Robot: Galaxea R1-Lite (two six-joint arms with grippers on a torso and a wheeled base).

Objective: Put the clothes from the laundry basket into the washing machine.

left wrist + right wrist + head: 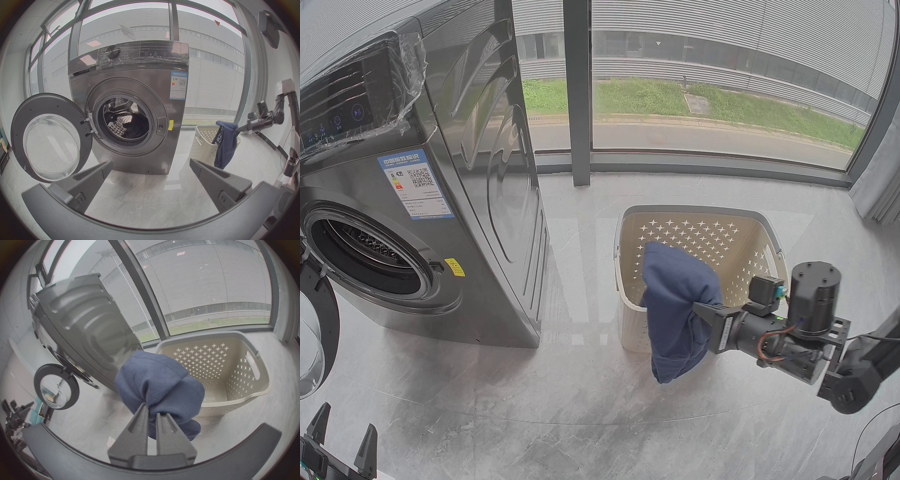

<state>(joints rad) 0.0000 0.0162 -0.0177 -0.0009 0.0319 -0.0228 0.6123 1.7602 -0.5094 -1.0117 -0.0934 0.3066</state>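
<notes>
Head view: a dark blue garment (675, 294) is pinched in the closed right claw (703, 310) and hangs below it, raised above the laundry basket (700, 211) just behind, probably for carrying to the open washing machine (425, 206) well to its left. The left claw (340, 437) is held wide and empty.

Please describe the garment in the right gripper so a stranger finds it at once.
Right of the grey washing machine stands a beige plastic laundry basket with star-shaped holes. By its rim a dark blue fabric garment hangs from the right gripper. It alone is soft, blue and off the floor.
</notes>
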